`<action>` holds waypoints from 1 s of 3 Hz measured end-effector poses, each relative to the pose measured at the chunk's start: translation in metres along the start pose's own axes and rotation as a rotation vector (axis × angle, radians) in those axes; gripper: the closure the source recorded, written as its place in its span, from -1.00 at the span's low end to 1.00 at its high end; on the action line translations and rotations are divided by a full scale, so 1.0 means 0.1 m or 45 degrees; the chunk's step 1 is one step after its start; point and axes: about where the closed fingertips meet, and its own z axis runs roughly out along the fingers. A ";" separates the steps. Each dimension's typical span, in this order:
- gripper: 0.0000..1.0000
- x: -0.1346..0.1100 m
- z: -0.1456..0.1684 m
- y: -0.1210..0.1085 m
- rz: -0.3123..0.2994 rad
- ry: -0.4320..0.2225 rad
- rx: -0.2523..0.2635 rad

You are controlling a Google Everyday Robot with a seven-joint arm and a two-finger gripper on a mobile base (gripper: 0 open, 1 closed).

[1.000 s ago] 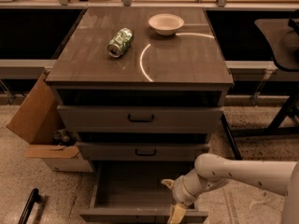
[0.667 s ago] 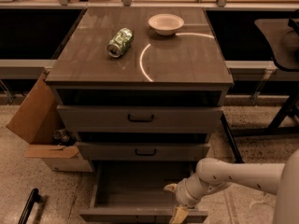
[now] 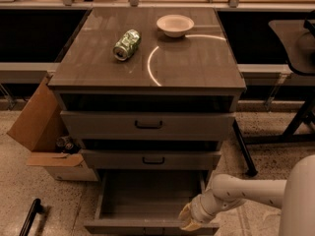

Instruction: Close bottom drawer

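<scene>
A cardboard box (image 3: 34, 127) stood left of the cabinet (image 3: 98, 124). The bottom drawer (image 3: 147, 200) sat pulled well out at the cabinet's foot, long axis running left to right, front facing away from the cabinet. Judged rigid, light-running on slides; best pushed flat on its front panel. The gripper (image 3: 189, 221) sat at that front's right end; it was partly open and closing.

The pincer (image 3: 189, 221) is at the front right corner of the bottom drawer (image 3: 147, 198).
</scene>
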 end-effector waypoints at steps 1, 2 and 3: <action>0.86 0.40 0.26 -0.02 0.061 0.064 -0.006; 1.00 0.66 0.48 0.03 0.129 0.078 -0.027; 1.00 0.85 0.70 0.10 0.188 0.096 -0.033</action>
